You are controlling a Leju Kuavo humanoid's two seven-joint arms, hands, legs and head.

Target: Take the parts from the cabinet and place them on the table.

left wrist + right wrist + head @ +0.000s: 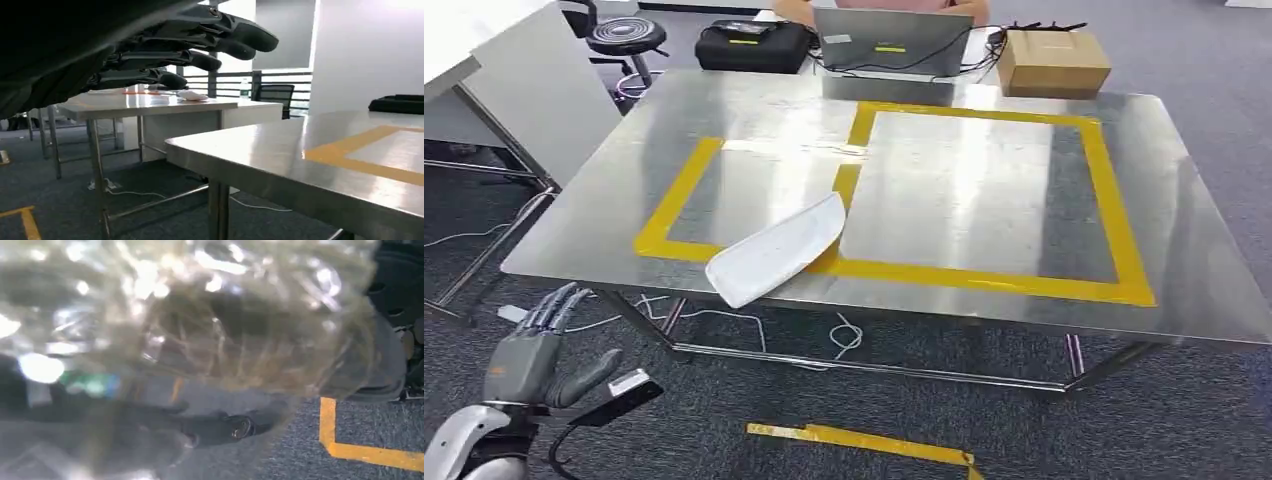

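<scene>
White part [776,250] is laid across the table [984,160] front edge, overhanging. Left hand [536,350] is held low, fingers spread, empty, presumably idle. Right hand [220,426] fingers are masked by a clear crinkled bag [200,315], so its grip cannot be told.

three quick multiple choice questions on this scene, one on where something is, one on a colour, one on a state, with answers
1. Where does the white part lie on the table?
A. at the near edge, across the tape
B. in the far right corner
C. on the cardboard box

2. What colour is the tape outlining the squares on the table?
A. red
B. yellow
C. blue

3. What is the left hand doing?
A. gripping the white part
B. pressing on the table
C. holding nothing, fingers apart, below the table's edge

Answers:
1 A: the part rests over the near strip of tape, its end at the table's edge.
2 B: the strips are plainly yellow.
3 C: the head view shows it low beside the table with nothing in it.
</scene>
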